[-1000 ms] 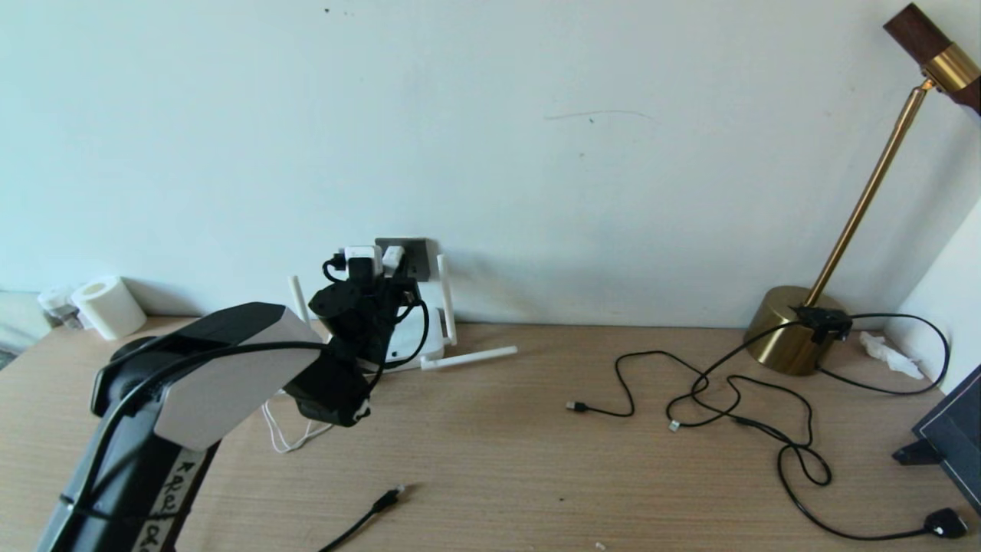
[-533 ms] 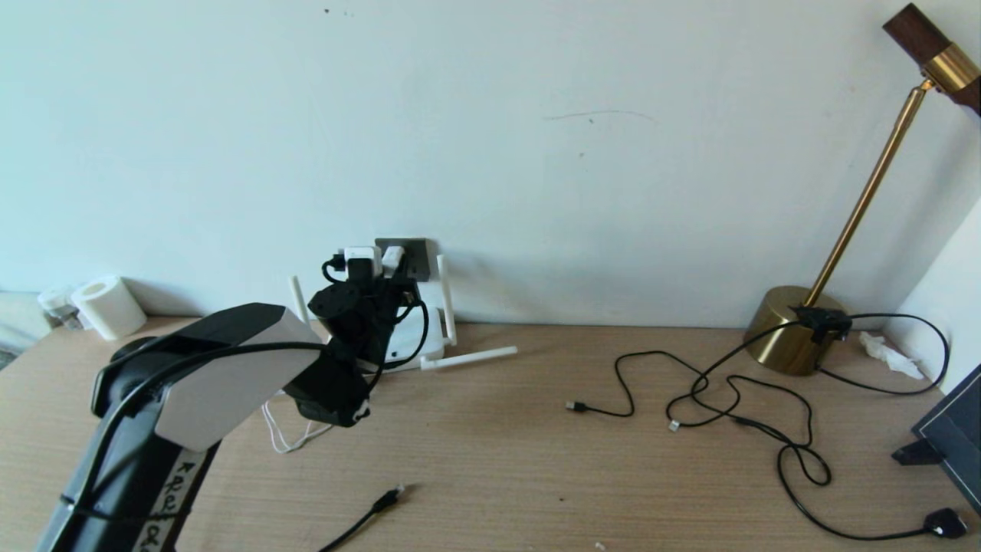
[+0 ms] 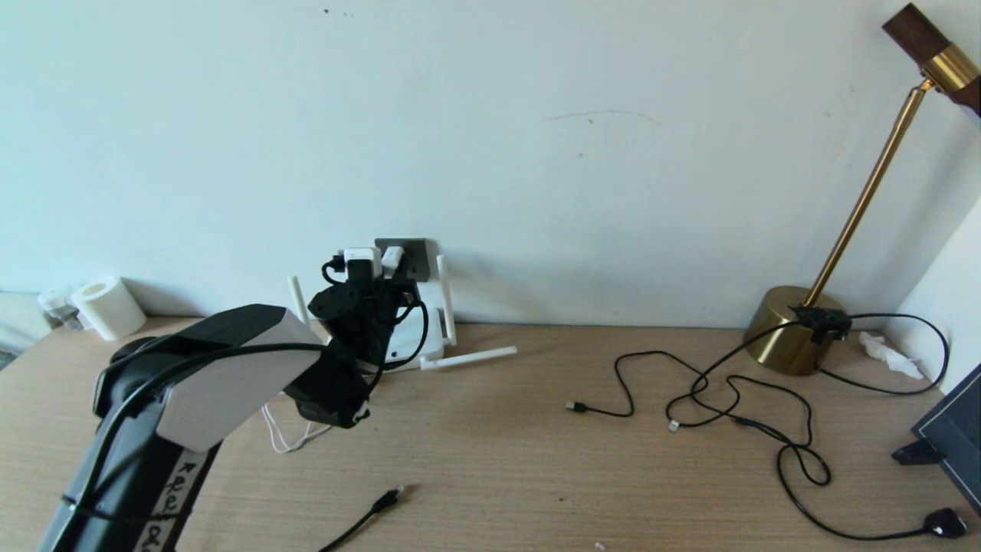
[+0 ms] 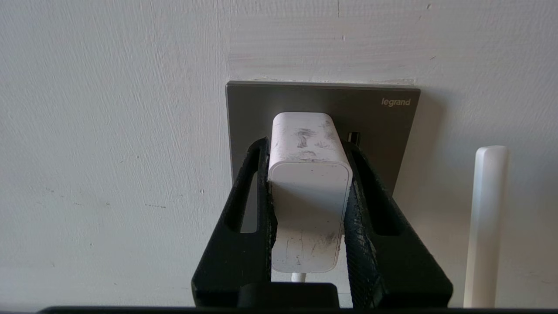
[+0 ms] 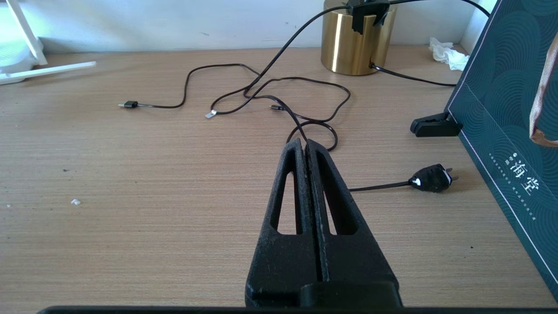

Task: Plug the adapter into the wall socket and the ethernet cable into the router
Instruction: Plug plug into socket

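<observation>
Left gripper (image 4: pixel 307 150) grips the white adapter (image 4: pixel 309 174) on both sides, pressing it against the dark grey wall socket (image 4: pixel 375 115). The router (image 3: pixel 418 337) sits on the tabletop (image 3: pixel 536 460) just below. The ethernet cable (image 3: pixel 383 502) lies loose nearer the robot. Right gripper (image 5: pixel 305 146) hangs clenched and empty above thin black cables (image 5: pixel 270 93).

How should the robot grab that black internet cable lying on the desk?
By the black boot just behind the clear plug of the ethernet cable. It lies flat near the desk's front edge, plug pointing toward the wall, so probably come from above and pinch its two sides, leaving the clip end free.
</observation>
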Tool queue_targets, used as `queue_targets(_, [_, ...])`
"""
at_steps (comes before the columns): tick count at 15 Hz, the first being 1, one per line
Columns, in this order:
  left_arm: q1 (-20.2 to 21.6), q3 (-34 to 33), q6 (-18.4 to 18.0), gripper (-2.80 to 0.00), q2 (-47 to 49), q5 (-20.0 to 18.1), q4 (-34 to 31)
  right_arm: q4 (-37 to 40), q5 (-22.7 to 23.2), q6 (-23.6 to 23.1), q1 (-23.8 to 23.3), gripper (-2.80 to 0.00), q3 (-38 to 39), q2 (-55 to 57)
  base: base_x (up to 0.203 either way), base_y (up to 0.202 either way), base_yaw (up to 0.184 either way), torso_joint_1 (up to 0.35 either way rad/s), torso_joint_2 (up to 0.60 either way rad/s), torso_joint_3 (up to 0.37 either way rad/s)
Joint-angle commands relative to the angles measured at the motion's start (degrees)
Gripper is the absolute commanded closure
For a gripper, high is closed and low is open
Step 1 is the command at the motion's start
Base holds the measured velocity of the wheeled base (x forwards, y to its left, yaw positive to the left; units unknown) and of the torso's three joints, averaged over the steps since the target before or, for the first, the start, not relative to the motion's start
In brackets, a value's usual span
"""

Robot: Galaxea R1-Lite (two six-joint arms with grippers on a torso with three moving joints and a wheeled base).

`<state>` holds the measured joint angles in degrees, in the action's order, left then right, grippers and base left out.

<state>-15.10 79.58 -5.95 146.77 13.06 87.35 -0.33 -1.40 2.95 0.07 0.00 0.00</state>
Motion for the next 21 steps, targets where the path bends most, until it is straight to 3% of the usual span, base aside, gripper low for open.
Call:
queue_targets(1, [-0.01,0.49,-0.03,0.00,0.62,0.13,0.31,-0.02,0.00,0.04,0.01,0.00,0.00,0.09,0.000,0.000,0.000,0.000,0.00,0.000])
queue_targets(19, [-0.10,1.81,-0.03,0.00,0.71,0.13,0.31,-0.02,0.00,0.04,0.01,0.00,0.00,0.09,0.000,0.000,0.000,0.000,0.00,0.000])
queue_targets(20, [-0.10,1.90,-0.03,-2.80,0.71,0.13,0.31,-0.02,0.00,0.04,0.01,0.00,0.00,0.09,0.000,0.000,0.000,0.000,0.00,0.000])
queue_targets(21, [-0.10,1.90,-0.03,-2.80,0.71,0.04,0.31,-0.02,0.00,0.04,0.01,0.00,0.00,0.09,0.000,0.000,0.000,0.000,0.00,0.000])
